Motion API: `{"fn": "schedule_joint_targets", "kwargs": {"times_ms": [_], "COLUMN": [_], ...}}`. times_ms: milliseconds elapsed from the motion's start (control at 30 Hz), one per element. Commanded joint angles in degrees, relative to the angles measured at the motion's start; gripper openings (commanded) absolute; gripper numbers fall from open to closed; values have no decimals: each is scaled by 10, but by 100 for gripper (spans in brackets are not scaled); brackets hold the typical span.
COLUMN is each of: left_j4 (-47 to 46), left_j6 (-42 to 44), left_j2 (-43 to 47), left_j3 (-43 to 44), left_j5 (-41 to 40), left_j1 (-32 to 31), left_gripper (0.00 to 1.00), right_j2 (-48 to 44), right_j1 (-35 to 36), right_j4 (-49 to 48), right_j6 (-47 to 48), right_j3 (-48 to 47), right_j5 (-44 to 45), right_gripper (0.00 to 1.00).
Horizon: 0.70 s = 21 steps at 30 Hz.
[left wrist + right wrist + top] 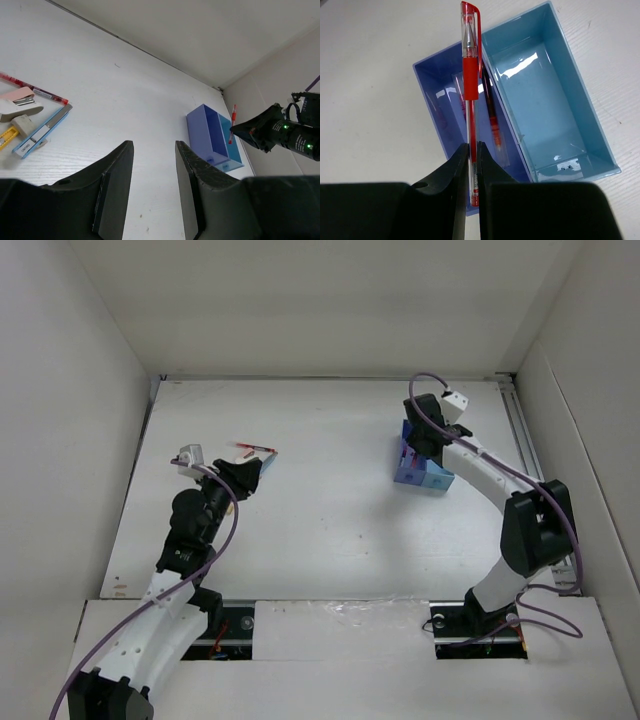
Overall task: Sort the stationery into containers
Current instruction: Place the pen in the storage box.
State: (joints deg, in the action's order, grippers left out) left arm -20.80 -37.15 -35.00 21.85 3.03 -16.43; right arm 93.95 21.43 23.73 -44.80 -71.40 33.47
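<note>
Our right gripper (472, 150) is clamped on the clear-barrelled red plastic pen (470, 75), cap toward 12 o'clock, over the dark blue plastic tray (432, 105). The cyan plastic tray (560, 80) sits at its 3 o'clock. We'd nudge toward 9 o'clock, lower, then let go. Our left gripper (154, 150) is spread, empty.

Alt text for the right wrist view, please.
The right gripper is shut on a red pen, held over the dark blue tray, where two other pens already lie. The cyan tray adjoins it on the white table.
</note>
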Motion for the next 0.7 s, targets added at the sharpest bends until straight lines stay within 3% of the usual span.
{"fn": "schedule_joint_targets", "kwargs": {"times_ms": [0,367,400,467,667], "left_j4": [-33,-38,-38,-38,-38], "left_j6": [-2,-2,-2,-2,-2], "left_j2": [-2,-2,-2,-2,-2], "left_j3": [-4,-4,-4,-4,-4], "left_j5": [10,10,10,10,5], "left_j1": [-3,-3,-3,-3,-3], "left_gripper": [36,36,36,36,36], "right_j2": [10,20,20,20,14], "right_j1": [-2,16,16,21,27], "right_j4": [-13,-12,-7,-7,5], "right_j6": [7,1,1,1,1], "right_j3": [4,17,12,12,-1], "right_j5": [-2,-7,-7,-7,12], "right_gripper": [0,0,3,17,38]}}
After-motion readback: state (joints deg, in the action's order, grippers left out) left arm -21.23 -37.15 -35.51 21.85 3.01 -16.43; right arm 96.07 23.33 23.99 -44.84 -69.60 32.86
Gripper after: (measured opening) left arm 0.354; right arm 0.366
